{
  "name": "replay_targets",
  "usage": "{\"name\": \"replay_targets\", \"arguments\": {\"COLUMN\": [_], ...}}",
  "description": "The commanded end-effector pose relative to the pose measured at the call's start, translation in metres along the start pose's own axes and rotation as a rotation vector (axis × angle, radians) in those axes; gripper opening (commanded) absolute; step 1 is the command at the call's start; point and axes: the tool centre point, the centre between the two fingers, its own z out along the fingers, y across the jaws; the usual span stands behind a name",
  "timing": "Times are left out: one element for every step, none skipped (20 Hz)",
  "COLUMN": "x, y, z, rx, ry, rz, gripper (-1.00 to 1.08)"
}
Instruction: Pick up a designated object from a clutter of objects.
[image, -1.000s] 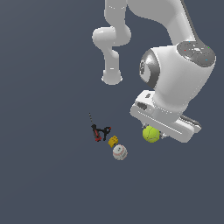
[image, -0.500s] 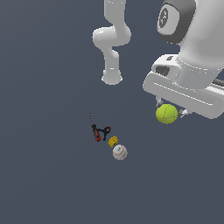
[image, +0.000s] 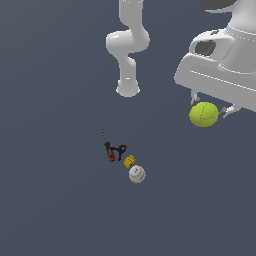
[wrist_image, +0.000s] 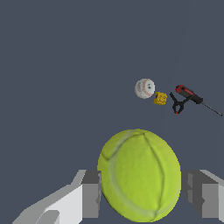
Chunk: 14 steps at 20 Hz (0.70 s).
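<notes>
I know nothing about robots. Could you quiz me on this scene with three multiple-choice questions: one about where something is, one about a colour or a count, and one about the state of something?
1. What lies right next to the small yellow block?
A. the white baseball
B. the tennis ball
C. the robot's base

2. How many items remain in the group on the floor?
A. one
B. four
C. five

3. What is the gripper doing?
A. hanging open and empty
B. clamped on the tennis ball
C. holding the black-and-red tool

Answers:
1. A, the baseball sits beside the block.
2. B, only baseball, block, screwdriver and clamp show there.
3. B, a finger presses each side of the ball in the wrist view.
</notes>
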Motion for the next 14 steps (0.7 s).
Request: {"name": "replay_targets", "arguments": {"x": [-0.001, -0.002, -0.002, -0.002, -0.002, -0.002, -0.002, -0.002, -0.002, -0.001, -0.001, 0.0, 0.0, 0.001], "y": [-0.001, -0.002, -0.002, -0.002, -0.002, -0.002, -0.002, -0.002, -0.003, -0.003, -0.004, -0.004, -0.005, -0.006], "z": [-0.007, -0.009, -0.009, -0.01, -0.01, -0.008, -0.009, -0.009, -0.01, -0.011, -0.012, -0.014, -0.016, -0.018], "rx": [0.0, 0.0, -0.001, -0.001, -0.001, -0.001, -0.001, -0.001, -0.001, -0.001, -0.001, -0.001, -0.001, -0.001], "ry": [0.0, 0.0, -0.001, -0.001, -0.001, -0.001, -0.001, -0.001, -0.001, -0.001, -0.001, -0.001, -0.001, -0.001], "rz": [0.001, 0.001, 0.001, 0.001, 0.001, 0.0, 0.0, 0.0, 0.0, 0.0, 0.0, 0.0, 0.0, 0.0], "gripper": [-1.0, -1.0, -1.0, -1.0, -1.0, -1.0, -1.0, -1.0, -1.0, -1.0, -1.0, -1.0, -1.0, -1.0]}}
